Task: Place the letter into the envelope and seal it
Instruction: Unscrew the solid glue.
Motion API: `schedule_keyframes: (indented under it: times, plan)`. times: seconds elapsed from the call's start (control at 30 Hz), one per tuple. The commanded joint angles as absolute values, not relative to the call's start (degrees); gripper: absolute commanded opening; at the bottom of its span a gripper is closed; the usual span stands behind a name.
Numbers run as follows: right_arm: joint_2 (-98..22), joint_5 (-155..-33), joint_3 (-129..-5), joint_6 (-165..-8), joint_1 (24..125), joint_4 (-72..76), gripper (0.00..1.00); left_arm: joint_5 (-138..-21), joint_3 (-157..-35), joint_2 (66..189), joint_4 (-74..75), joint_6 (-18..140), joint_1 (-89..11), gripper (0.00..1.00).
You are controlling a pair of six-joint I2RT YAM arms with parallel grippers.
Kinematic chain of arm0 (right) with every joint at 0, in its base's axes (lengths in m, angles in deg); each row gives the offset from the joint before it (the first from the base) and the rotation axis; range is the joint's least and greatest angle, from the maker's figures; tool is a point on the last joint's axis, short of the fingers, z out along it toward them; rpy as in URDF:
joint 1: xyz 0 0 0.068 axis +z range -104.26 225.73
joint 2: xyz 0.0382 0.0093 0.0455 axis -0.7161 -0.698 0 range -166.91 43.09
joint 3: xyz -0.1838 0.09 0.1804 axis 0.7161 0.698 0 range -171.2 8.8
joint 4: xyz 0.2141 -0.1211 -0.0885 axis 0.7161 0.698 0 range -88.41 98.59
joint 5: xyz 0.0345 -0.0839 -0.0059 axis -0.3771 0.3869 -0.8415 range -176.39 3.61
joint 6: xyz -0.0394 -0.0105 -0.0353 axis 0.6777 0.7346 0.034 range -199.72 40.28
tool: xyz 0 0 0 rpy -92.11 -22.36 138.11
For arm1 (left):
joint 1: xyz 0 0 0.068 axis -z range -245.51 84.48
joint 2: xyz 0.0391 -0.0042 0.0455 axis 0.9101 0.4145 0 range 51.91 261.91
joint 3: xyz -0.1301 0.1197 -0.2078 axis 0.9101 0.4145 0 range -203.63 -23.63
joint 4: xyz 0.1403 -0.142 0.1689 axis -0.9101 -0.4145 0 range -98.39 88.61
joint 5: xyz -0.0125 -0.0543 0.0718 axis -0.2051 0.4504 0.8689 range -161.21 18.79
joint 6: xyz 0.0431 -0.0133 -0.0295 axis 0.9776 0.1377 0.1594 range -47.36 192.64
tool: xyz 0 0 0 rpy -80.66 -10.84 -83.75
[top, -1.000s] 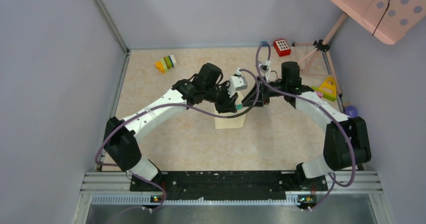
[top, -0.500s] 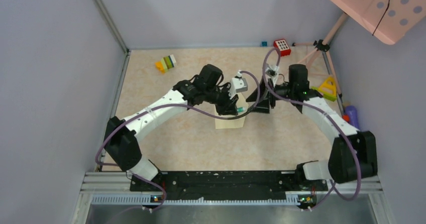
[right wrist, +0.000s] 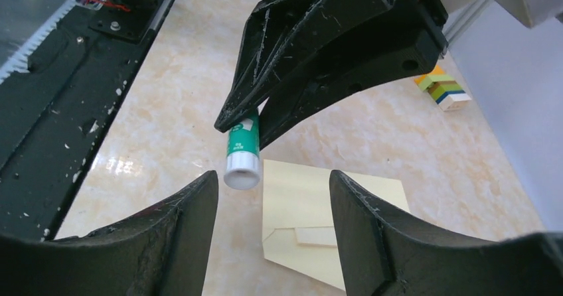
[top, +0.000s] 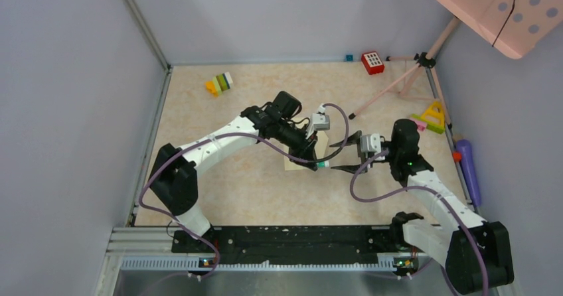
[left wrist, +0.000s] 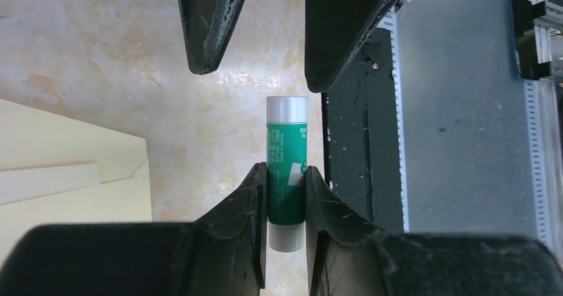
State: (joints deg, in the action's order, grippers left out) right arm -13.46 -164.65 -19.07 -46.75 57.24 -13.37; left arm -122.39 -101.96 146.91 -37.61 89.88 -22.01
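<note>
My left gripper (left wrist: 285, 176) is shut on a green glue stick (left wrist: 287, 150), holding it near its white base. The stick's other pale end points at my right gripper (top: 340, 154). That gripper (right wrist: 272, 180) stands open just in front of the stick (right wrist: 242, 147), with nothing between its fingers. The pale yellow envelope (top: 302, 160) lies flat on the table under and beside the left gripper (top: 321, 164), flap open. A paler strip at its mouth (right wrist: 319, 236) looks like the letter tucked inside.
A stack of coloured blocks (top: 219, 83) lies at the back left and a red toy (top: 372, 62) at the back. A tripod (top: 418, 64), a yellow triangle toy (top: 433, 115) and a purple object (top: 467, 160) stand along the right wall. The black base rail (top: 292, 239) runs along the near edge.
My right gripper has opened and drawn back toward the near right, away from the glue stick. The left gripper has carried the stick a little nearer.
</note>
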Motion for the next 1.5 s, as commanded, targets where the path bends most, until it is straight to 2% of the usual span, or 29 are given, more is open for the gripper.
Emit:
schedule_keyframes:
  times: [0.0,0.17,0.33,0.67,0.9,1.03,1.1,1.3,1.47]
  plan:
    - [-12.9,-168.4,-22.5,-30.7,58.0,-4.2,0.6,-128.1,-104.0,147.7,-38.7,91.3,-21.8,0.0]
    - [-14.2,-170.4,-25.0,-20.0,58.5,8.4,0.56,-129.1,-104.7,148.2,-39.3,91.2,-21.8,0.0]
    - [-14.9,-171.8,-26.2,-14.5,59.4,14.3,0.52,-129.2,-104.7,148.1,-39.4,91.2,-21.8,0.0]
    - [-14.7,-170.0,-25.6,-13.2,61.4,14.0,0.45,-128.5,-104.7,148.2,-38.7,90.7,-21.8,0.0]
    - [-14.7,-169.9,-25.4,-13.2,61.7,13.4,0.34,-127.4,-104.8,148.7,-38.1,90.1,-21.8,0.0]
    - [-14.8,-170.1,-25.5,-14.0,61.9,13.3,0.25,-126.4,-105.0,148.6,-37.9,89.8,-21.8,0.0]
    - [-15.3,-170.4,-25.5,-19.3,61.8,11.2,0.2,-124.9,-105.2,148.4,-37.5,89.6,-21.8,0.0]
    - [-20.8,-168.8,-28.5,-49.1,61.8,-2.5,0.07,-116.2,-104.5,145.8,-34.8,88.7,-21.8,0.0]
    - [-29.0,-161.5,-36.5,-72.4,61.7,-2.6,0.07,-107.9,-102.3,142.1,-31.1,88.7,-21.8,0.0]
